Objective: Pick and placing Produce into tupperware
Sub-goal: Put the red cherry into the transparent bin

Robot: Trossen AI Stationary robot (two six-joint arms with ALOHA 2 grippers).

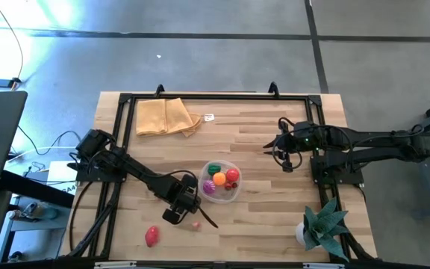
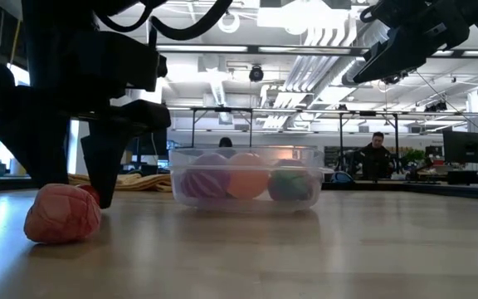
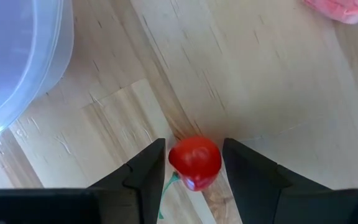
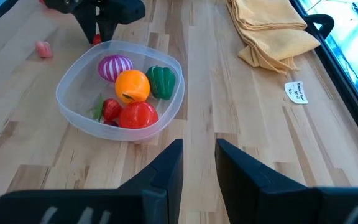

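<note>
Six toy pieces sit in the round clear plastic tub [image 1: 230, 196] mid-table [image 1: 275, 224]: purple, orange, green, three red. Left hand [image 3: 193, 163] is down beside the tub, fingers partly open around a small red cherry-like toy [image 3: 195, 163], touching not confirmed. Pink lumpy toy [image 2: 62, 213] lies nearby. Right hand [image 4: 197, 165] hovers well apart, narrowly open, holding nothing.

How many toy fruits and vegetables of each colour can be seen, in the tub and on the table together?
Red: 5 (tomato, strawberry, small dark red piece, cherry, loose red piece)
Orange fruit: 1
Green pepper: 1
Magenta onion: 1
Pink piece: 1
Total: 9
</note>
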